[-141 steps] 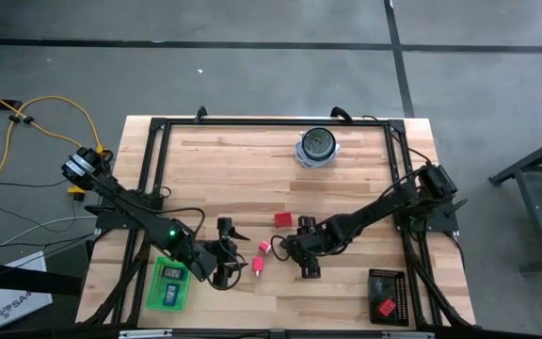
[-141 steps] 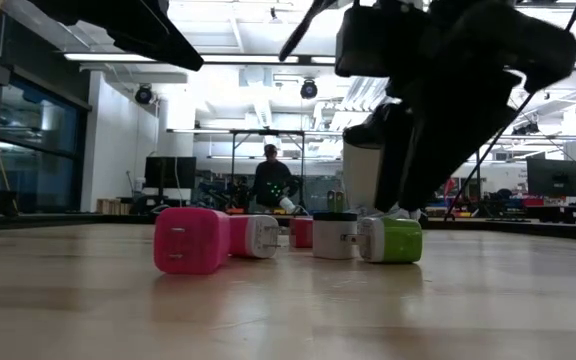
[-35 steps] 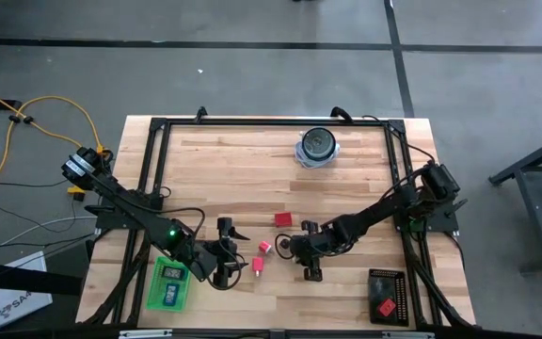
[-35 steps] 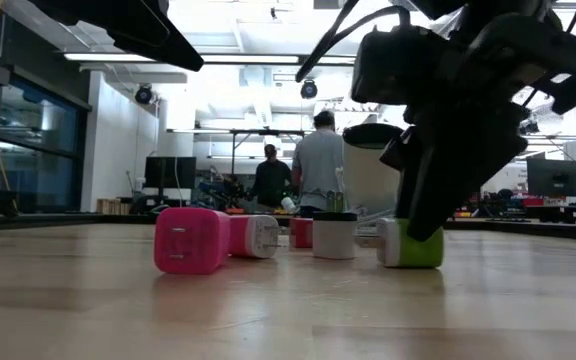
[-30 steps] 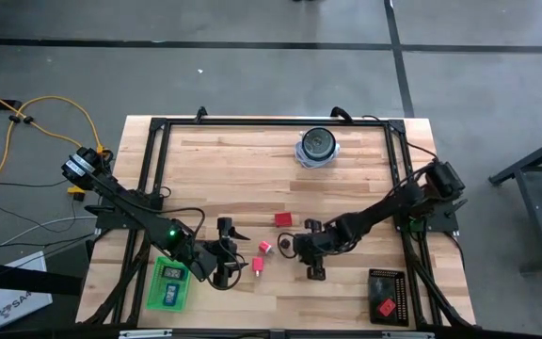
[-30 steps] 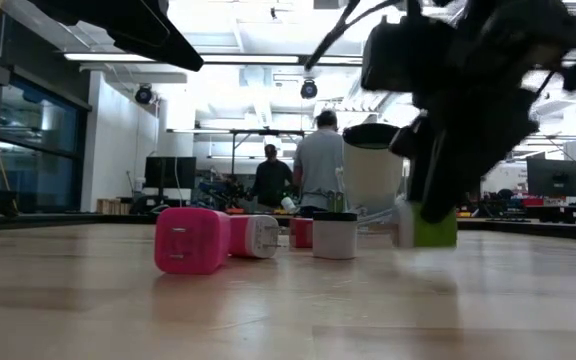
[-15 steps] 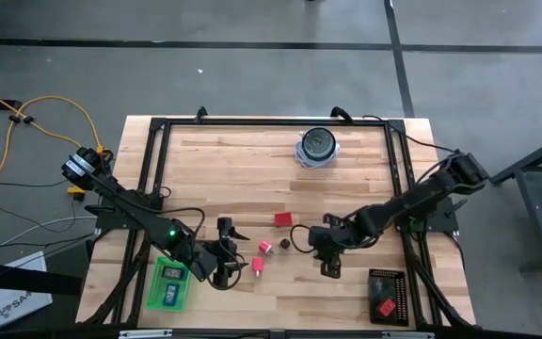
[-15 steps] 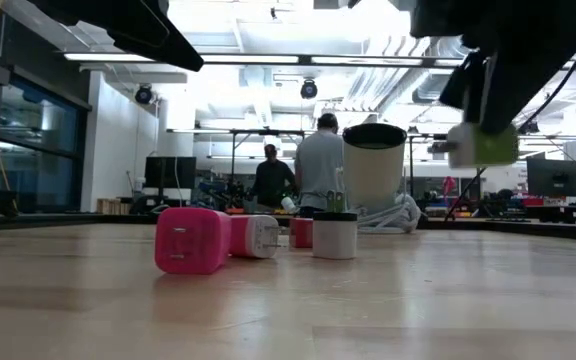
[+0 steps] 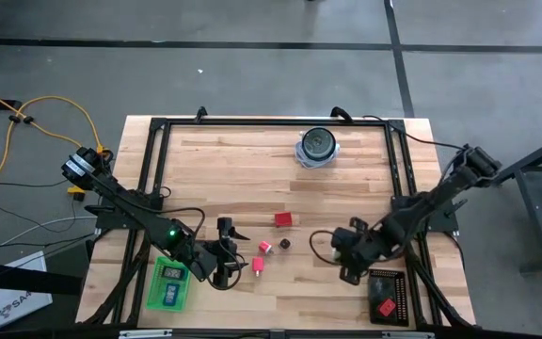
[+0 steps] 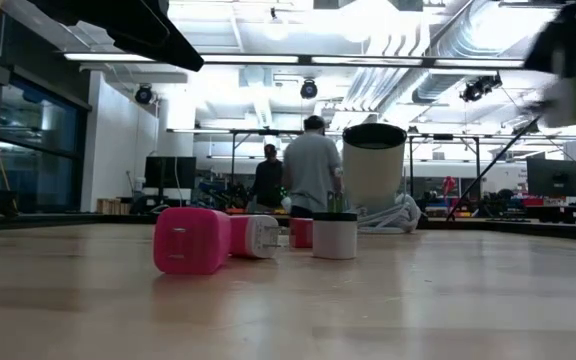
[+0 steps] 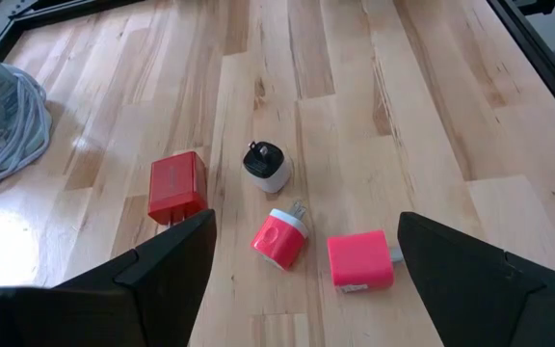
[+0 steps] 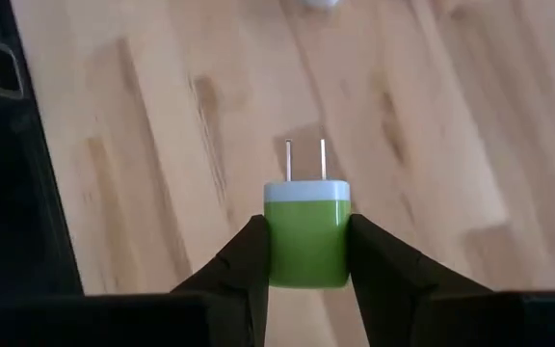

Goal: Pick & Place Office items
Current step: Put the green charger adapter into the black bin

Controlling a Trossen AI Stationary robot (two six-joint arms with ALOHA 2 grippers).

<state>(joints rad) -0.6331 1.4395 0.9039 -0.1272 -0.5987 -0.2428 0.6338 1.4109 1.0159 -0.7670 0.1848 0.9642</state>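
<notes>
Worktop (image 9: pixel 252 169): a pale wooden worktop with a black frame, seen from straight above.
Right tool (image 12: pixel 306 253): closed tight on a green charger plug (image 12: pixel 306 241), its white cap and two metal prongs pointing away from the fingers; it hangs above the wood at about four o'clock of the worktop's centre, just beside the black tray (image 9: pixel 388 295).
Left tool (image 11: pixel 302 289): fingers spread wide, holding nothing, poised at about seven o'clock of the centre, beside the green tray (image 9: pixel 169 283).
Red block (image 9: pixel 282 219): on the wood near the centre; in the left wrist view it stands beside the others.
Black-and-white plug (image 11: pixel 265 165): small and round-topped, at six o'clock of the red block.
Red-and-white plug (image 11: pixel 280 238): lying on its side, prongs sideways, close to the left tool.
Pink plug (image 11: pixel 359 260): just beside the red-and-white plug.
Green tray: carries two small dark rectangles.
Black tray: carries one red piece (image 9: pixel 383 307).
Round container (image 9: pixel 316 146): blue-white with a dark top, at twelve o'clock near the far edge.
Room beyond: two people stand with backs turned, in the low view.
</notes>
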